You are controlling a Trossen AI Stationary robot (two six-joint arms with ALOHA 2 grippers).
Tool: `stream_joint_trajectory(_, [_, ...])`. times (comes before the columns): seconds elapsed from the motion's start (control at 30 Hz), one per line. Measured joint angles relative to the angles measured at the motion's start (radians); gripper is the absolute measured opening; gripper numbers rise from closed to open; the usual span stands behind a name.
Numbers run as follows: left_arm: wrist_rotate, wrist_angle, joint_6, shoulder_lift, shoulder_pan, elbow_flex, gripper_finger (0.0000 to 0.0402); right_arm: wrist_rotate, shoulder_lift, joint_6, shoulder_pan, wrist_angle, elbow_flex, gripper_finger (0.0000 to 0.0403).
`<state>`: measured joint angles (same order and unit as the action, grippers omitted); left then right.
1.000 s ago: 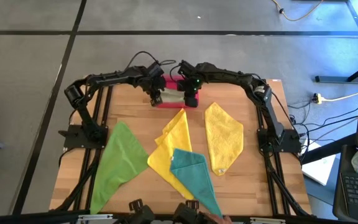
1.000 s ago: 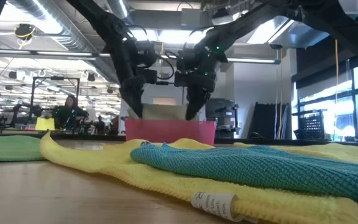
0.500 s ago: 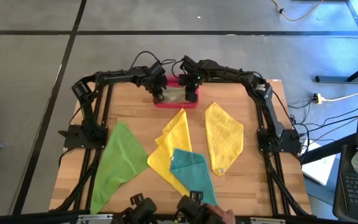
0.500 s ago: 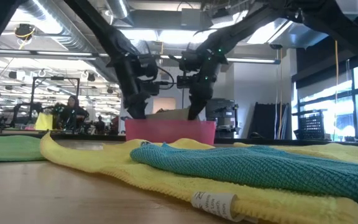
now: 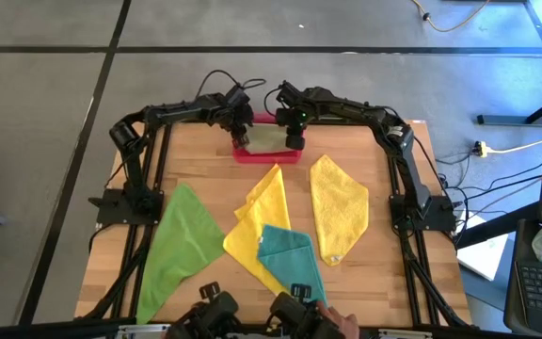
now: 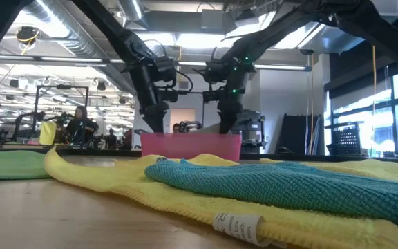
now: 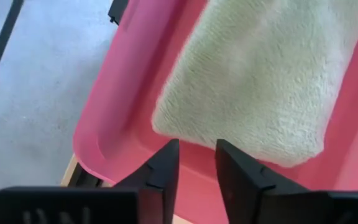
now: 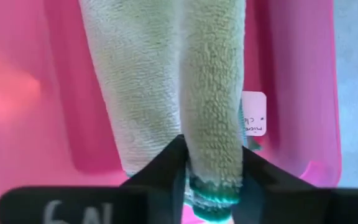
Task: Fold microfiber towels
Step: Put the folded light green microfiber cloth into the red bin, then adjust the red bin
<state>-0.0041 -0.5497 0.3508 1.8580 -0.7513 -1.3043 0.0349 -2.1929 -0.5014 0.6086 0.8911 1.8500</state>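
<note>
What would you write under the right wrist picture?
Right gripper pinching folded pale olive microfiber towel over pink rectangular tray.

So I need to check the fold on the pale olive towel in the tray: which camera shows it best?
The left wrist view: the pale olive towel lies folded in the pink tray, unobstructed. The right wrist view shows an edge between the right gripper fingers. The high view shows it small; the low view hides it.

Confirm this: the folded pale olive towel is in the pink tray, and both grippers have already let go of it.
Only partly. The pale olive towel does lie in the pink tray, and the left gripper is open and clear of it. But the right wrist view shows the right gripper with the towel's edge between its fingers.
</note>
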Motion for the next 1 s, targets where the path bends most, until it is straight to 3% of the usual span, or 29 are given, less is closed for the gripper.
stream_joint_trajectory(0.23, [0.005,-0.058,0.0,0.0,-0.023,-0.003,0.0129,0.011,0.0,0.0,0.0,-0.02,0.0,0.0151])
stream_joint_trajectory(0.47, [0.011,-0.151,-0.002,-0.033,-0.024,-0.004,0.0129,-0.087,-0.001,0.068,0.0,0.051,0.088,0.0167])
stream_joint_trajectory(0.7, [0.0,-0.135,-0.031,-0.14,-0.026,-0.004,0.0128,0.075,-0.001,0.17,0.014,0.054,0.237,0.0167])
stream_joint_trajectory(0.8, [-0.018,-0.131,-0.07,-0.209,-0.03,-0.004,0.0126,0.211,-0.001,0.224,0.016,-0.008,0.242,0.0164])
stream_joint_trajectory(1.0, [0.018,-0.165,-0.238,-0.362,-0.032,-0.004,0.0127,0.38,-0.001,0.368,-0.019,-0.095,0.188,0.0144])
